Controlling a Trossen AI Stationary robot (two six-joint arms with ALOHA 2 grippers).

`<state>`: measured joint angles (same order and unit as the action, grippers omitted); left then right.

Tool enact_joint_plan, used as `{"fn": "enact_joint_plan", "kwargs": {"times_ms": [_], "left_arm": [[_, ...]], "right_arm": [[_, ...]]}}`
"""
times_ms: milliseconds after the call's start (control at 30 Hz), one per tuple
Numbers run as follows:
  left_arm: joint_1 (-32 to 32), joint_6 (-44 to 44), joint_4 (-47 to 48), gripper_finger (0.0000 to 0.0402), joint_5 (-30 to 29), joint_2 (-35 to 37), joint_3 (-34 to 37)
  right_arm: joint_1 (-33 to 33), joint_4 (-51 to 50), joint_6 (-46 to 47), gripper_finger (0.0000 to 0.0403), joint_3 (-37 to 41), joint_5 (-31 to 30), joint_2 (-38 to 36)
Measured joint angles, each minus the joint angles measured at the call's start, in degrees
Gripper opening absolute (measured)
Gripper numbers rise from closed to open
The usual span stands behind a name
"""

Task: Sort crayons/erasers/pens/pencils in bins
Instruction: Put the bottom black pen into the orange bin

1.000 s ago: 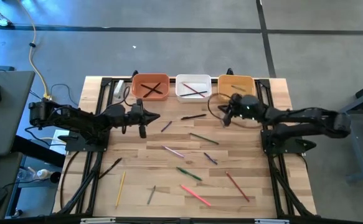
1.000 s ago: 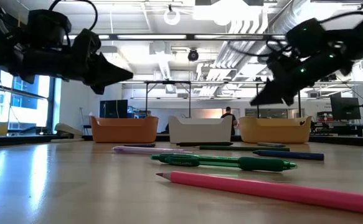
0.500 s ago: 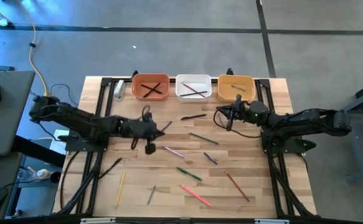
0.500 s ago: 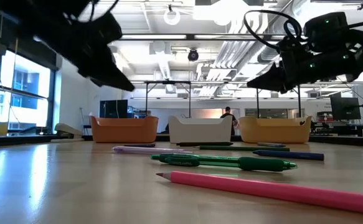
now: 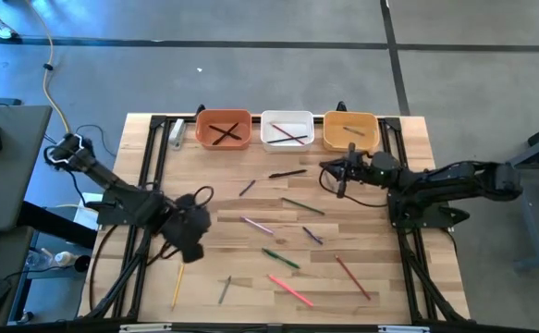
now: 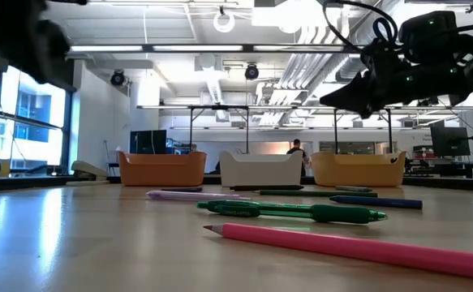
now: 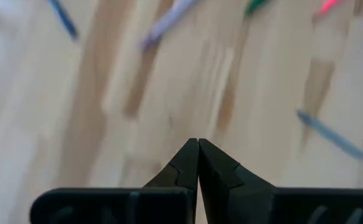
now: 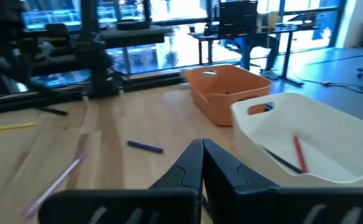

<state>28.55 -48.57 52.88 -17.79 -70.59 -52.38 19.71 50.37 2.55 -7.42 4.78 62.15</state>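
Thin, light, stiff pencils and pens (image 5: 303, 206) scattered flat on wooden table (image 5: 380, 277), likely roll-prone, best pinched mid-shaft; left gripper (image 7: 198, 163) and right gripper (image 8: 202, 163) both clenched empty.

Left wrist view is mostly motion smear: the thin coloured sticks (image 7: 162, 26) beyond the closed dark fingertips (image 7: 190, 163) are just streaks, can't tell pen from pencil. In the low view the long pink pencil (image 6: 358, 247) runs off the right edge, and the rounded yellow-orange plastic bin (image 6: 358, 169) hides whatever's inside.
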Motion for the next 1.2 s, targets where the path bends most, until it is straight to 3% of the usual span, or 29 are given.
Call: {"fn": "enact_joint_plan", "kwargs": {"times_ms": [200,367,567,967,1200], "left_arm": [[8.68,-12.47,4.59,0.0,5.23,0.0,-0.07],[10.66,-18.92,7.27,0.0,7.44,-0.34,1.0],[8.5,-21.77,4.31,0.001,9.57,-2.99,7.46],[1.6,-22.68,2.41,0.0113,12.45,-2.91,15.56],[-1.23,-20.24,-4.07,0.013,15.26,-2.91,20.6]], "right_arm": [[-2.65,0.05,-0.06,0.0,0.0,-0.35,0.02],[-2.63,0.11,-1.39,0.0,0.0,-1.47,0.02],[-2.63,0.46,-1.51,0.0,0.0,-1.55,0.04],[-5.0,5.08,-2.45,0.0,-0.04,-1.54,0.04],[-5.64,7.37,-3.02,0.0,-0.04,-1.53,0.02]]}}
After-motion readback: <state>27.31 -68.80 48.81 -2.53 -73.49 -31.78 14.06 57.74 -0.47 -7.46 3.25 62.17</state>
